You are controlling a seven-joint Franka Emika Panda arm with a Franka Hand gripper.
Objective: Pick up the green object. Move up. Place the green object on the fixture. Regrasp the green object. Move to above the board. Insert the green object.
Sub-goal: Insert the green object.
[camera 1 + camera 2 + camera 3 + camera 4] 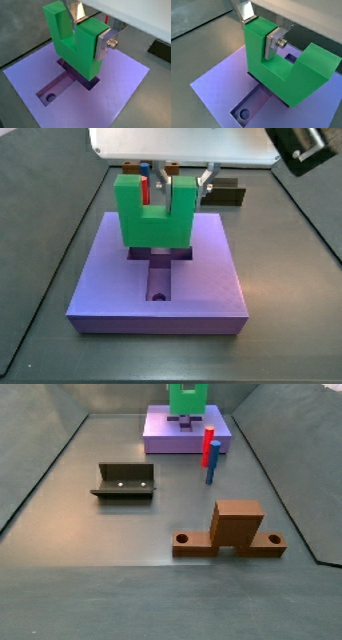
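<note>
pretty much at the last step: end effector [178, 190] is clamped on 1 arm of the green object [150, 216], hanging right over the board [110, 288] recess, bottom about entering, insertion not finished

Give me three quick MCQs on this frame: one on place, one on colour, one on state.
1. Where is the green object?
A. over the board
B. on the fixture
C. beside the brown wooden piece

2. What colour is the board?
A. purple
B. red
C. brown

3. The pincer is
A. open and empty
B. shut on the green object
C. out of view

Key: 1 A, it hangs upright over the board's recess in a side view. 2 A, the slab is purple. 3 B, a silver finger presses one prong in both wrist views.
</note>
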